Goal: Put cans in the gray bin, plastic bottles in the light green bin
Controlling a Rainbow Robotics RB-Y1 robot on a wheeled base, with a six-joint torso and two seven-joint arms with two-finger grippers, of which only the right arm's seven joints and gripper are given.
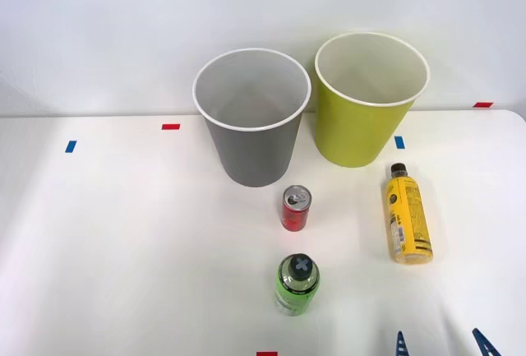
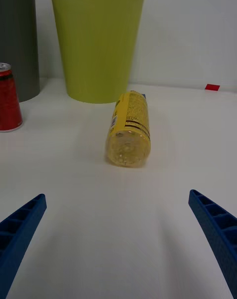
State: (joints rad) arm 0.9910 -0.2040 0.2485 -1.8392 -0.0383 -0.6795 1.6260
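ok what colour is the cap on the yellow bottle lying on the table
Black: the yellow-label bottle has a small black screw cap, seen best in the front view.

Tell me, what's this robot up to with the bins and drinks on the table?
It is sorting. Its right gripper is open and empty, low over the table, lined up with the yellow-label bottle lying on its side. A red can stands upright in front of the gray bin, and a green bottle stands nearer the robot. The light green bin sits beside the gray one. I can see nothing inside either bin, so sorting looks barely begun.
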